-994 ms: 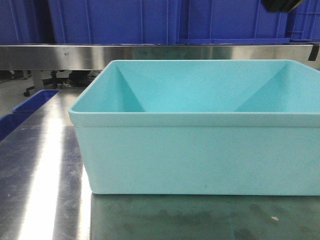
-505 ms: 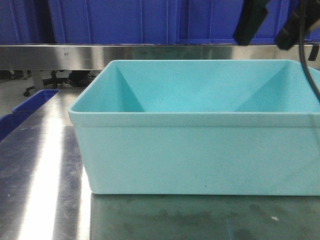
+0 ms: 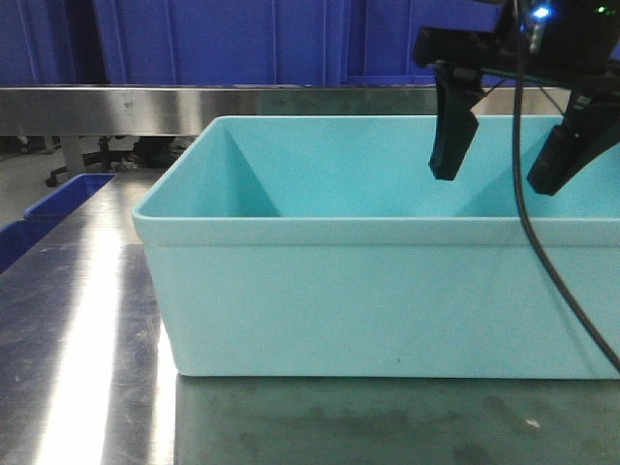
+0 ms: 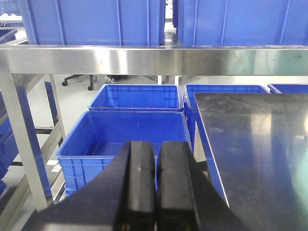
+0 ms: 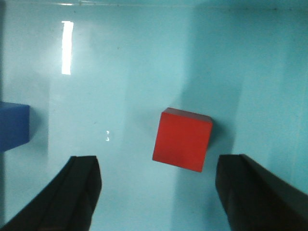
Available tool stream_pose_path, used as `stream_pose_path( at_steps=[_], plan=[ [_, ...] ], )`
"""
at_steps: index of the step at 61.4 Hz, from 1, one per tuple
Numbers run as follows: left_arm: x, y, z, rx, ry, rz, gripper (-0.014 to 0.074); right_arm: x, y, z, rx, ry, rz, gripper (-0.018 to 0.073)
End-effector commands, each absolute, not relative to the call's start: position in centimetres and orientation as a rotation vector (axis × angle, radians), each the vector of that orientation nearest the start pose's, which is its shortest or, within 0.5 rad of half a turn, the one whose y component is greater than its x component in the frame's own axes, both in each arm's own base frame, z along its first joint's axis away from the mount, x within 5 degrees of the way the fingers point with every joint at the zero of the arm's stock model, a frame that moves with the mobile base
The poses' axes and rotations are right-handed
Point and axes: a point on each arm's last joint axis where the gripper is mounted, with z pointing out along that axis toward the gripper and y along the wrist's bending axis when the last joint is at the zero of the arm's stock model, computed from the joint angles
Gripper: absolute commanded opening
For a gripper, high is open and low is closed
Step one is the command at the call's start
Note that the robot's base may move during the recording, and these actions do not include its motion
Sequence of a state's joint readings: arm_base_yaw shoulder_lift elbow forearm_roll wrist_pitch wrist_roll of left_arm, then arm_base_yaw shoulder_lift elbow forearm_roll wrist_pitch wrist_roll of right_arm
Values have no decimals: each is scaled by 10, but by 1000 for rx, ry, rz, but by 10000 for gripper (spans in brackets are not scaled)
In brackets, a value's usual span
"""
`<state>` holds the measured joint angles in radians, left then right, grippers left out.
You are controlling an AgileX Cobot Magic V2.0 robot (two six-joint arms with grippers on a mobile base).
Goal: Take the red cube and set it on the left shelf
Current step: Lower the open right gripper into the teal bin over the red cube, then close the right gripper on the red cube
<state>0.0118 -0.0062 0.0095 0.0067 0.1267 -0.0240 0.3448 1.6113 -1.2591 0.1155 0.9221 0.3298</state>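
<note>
Steel and blue fill the left side. The left shelf is a long brushed rail carrying big blue crates, and more open blue bins sit on the floor beneath it. In the left wrist view, the left fingers are pressed flat together with nothing between them, hanging over the floor bins just off the counter edge.

Further right, in the front view, a pale teal tub stands on the counter in front of the shelf. The right fingers hang over its right half, spread wide, with their tips dipping just below the rim line. A black cable trails down in front of the tub.

The right wrist view looks straight down at the tub floor. A small blue block lies at the far left edge. The red cube rests flat on the floor between the two spread fingers, touching neither and a little closer to the right-hand one. Its faces look about equal, so no long axis shows. It is turned slightly, so its edges run a little askew to the fingers.
</note>
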Motion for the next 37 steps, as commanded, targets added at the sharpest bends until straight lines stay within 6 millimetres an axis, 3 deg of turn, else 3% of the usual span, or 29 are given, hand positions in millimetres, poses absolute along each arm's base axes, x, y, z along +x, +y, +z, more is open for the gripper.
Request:
stream_pose_path(
  at_steps=[1, 24, 37],
  plan=[
    [56, 0, 200, -24, 1534, -15, 102, 314, 121, 293, 74, 2702, 364, 605],
    [56, 0, 200, -24, 1534, -15, 102, 330, 123, 256, 43, 2807, 245, 605],
    [56, 0, 200, -24, 1534, -15, 102, 336, 124, 247, 38, 2802, 233, 603]
  ],
)
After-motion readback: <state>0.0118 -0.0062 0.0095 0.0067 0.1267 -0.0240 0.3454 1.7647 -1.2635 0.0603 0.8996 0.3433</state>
